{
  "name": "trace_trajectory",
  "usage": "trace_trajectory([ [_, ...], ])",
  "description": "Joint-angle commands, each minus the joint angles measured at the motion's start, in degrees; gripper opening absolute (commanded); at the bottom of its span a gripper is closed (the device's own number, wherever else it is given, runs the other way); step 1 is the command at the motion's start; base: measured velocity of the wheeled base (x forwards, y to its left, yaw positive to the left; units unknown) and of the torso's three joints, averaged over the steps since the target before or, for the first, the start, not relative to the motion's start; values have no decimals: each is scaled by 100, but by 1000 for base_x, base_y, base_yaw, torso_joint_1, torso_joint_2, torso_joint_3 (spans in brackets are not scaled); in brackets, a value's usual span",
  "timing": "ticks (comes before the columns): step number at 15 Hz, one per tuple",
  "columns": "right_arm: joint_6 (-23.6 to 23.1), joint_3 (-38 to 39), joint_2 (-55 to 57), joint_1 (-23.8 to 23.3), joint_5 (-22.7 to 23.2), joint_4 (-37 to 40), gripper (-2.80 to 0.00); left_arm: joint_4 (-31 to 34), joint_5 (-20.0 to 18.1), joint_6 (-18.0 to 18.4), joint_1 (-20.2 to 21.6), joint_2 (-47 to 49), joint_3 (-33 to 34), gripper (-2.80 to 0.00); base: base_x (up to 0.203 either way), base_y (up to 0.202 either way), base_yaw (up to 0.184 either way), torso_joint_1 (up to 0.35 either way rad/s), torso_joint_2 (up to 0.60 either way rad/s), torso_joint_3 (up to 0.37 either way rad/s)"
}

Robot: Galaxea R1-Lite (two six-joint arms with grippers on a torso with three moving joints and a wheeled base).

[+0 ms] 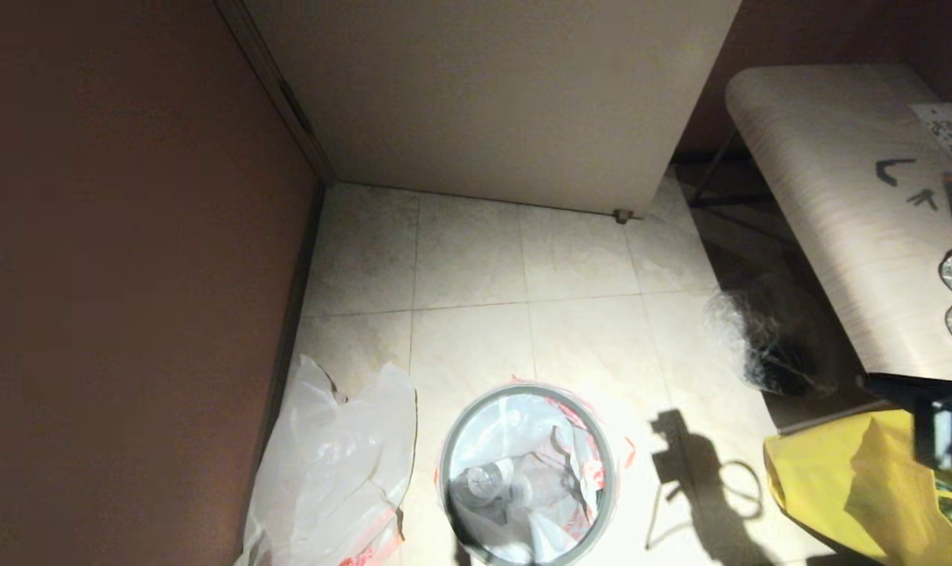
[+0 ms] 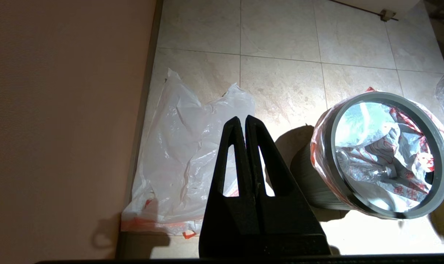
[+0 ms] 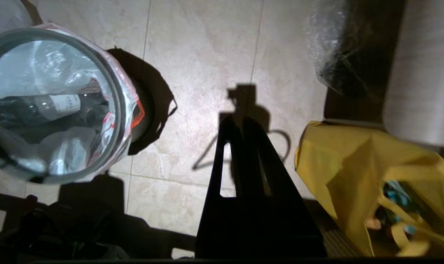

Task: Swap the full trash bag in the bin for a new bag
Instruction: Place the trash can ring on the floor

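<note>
With both the right gripper point(image 3: 242, 123) and left gripper point(image 2: 242, 123) closed and empty, the grey hoop point(image 1: 453, 440) should be lifted before the full trash bag point(image 1: 523, 472) is pulled.

Pale beige tiled floor point(image 1: 570, 330) lies brightly lit (grout lines showing), between a dark reddish-brown wall point(image 1: 130, 236), a cream panel point(image 1: 491, 94) and a wood-grain table point(image 1: 845, 220).
</note>
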Motion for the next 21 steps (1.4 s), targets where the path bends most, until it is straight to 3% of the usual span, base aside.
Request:
trace_trajectory([
  [1,14,-190,2048,338,-233,-844,-280,-2,4,-6,1,5,0,-280,0,0,0,0,0,0],
  [5,39,-1158,3982,1247,-798,-2105,-280,-2,4,-6,1,5,0,-280,0,0,0,0,0,0],
  [9,273,-1519,4641,2233,-911,-2188,-280,-2,4,-6,1,5,0,-280,0,0,0,0,0,0],
  [10,322,-1629,4902,2402,-942,-2175,-98,-2,4,-6,1,5,0,-280,0,0,0,0,0,0],
  [11,343,-1821,5122,2543,-1064,-2111,0,-2,4,-6,1,5,0,-280,0,0,0,0,0,0],
  [20,29,-2993,6067,2457,-1278,-1817,0,-2,4,-6,1,5,0,-280,0,0,0,0,0,0],
  [21,20,-3002,6100,2441,-1299,-1820,-280,-2,4,-6,1,5,0,-280,0,0,0,0,0,0],
])
